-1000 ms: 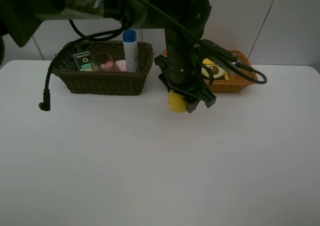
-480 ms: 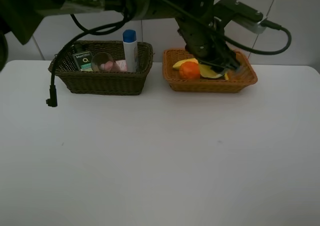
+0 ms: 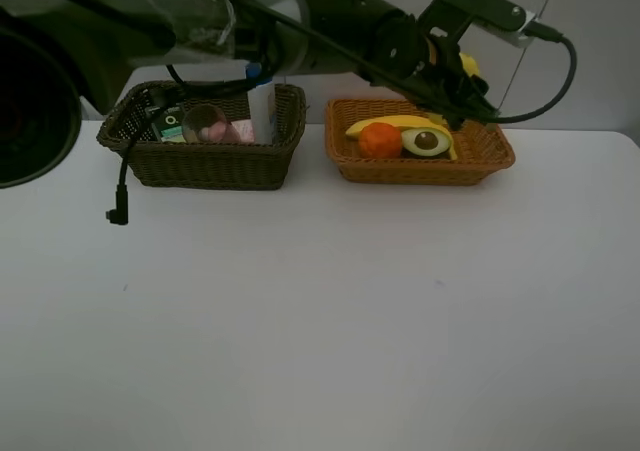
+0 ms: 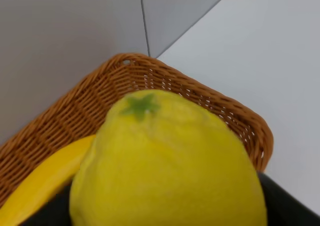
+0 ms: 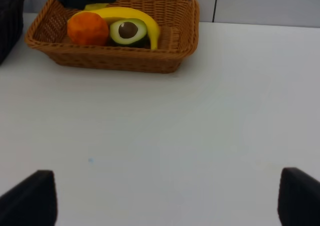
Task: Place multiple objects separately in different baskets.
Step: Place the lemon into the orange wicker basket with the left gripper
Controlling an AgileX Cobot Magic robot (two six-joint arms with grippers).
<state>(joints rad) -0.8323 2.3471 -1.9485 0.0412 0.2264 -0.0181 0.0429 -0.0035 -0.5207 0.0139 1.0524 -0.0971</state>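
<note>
My left gripper (image 3: pixel 455 79) has reached across and is shut on the lemon (image 3: pixel 466 67), holding it above the far side of the orange-tan basket (image 3: pixel 490 161). Seen from the left wrist, the lemon (image 4: pixel 170 171) fills the view over the basket's rim (image 4: pixel 150 80) and the banana (image 4: pixel 40 186). In that basket lie the banana (image 3: pixel 385 124), the orange (image 3: pixel 378 140) and the halved avocado (image 3: pixel 427 141). The dark basket (image 3: pixel 200 166) holds the green bottle (image 3: pixel 168 123), the tumbler (image 3: pixel 205 123) and the white bottle (image 3: pixel 262 111). My right gripper (image 5: pixel 167 201) is open, well above the bare table.
A black cable end (image 3: pixel 119 216) dangles from the left arm in front of the dark basket. The two baskets stand side by side at the back of the white table (image 3: pixel 320 321), close to the wall.
The left arm has lifted the lemon from the table in front of the orange-tan basket and carried it up and to the right, over that basket. The right gripper has stayed put.
</note>
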